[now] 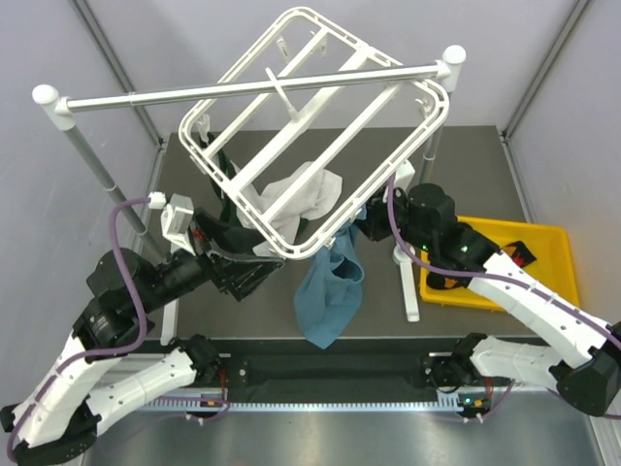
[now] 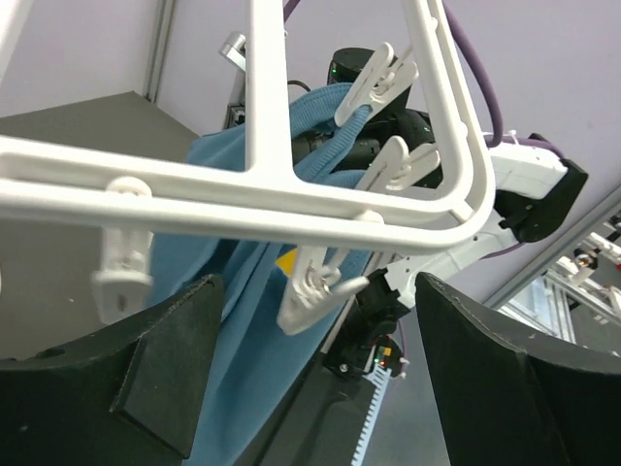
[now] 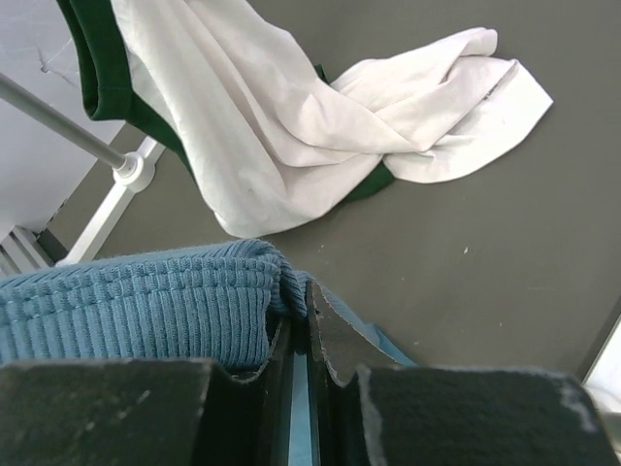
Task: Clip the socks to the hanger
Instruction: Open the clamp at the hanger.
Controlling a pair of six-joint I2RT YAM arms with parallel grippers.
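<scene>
The white square hanger (image 1: 374, 182) hangs tilted from the silver rail (image 1: 252, 89). No black argyle socks show in any view. My right gripper (image 1: 364, 221) is shut on the ribbed edge of a teal-blue cloth (image 3: 136, 301) and holds it up by the hanger's lower right rim; the cloth (image 1: 330, 291) hangs down from there. My left gripper (image 2: 320, 379) is open and empty just below the hanger's near corner (image 2: 466, 194), with a dangling clip (image 2: 315, 291) between its fingers. Another clip (image 2: 374, 83) sits at the cloth's top edge; I cannot tell whether it grips the cloth.
A white cloth (image 1: 301, 199) with dark green trim hangs from the hanger's left side; it also shows in the right wrist view (image 3: 291, 116). A yellow tray (image 1: 543, 262) stands at the right. The rail's posts (image 1: 78, 146) stand at both sides.
</scene>
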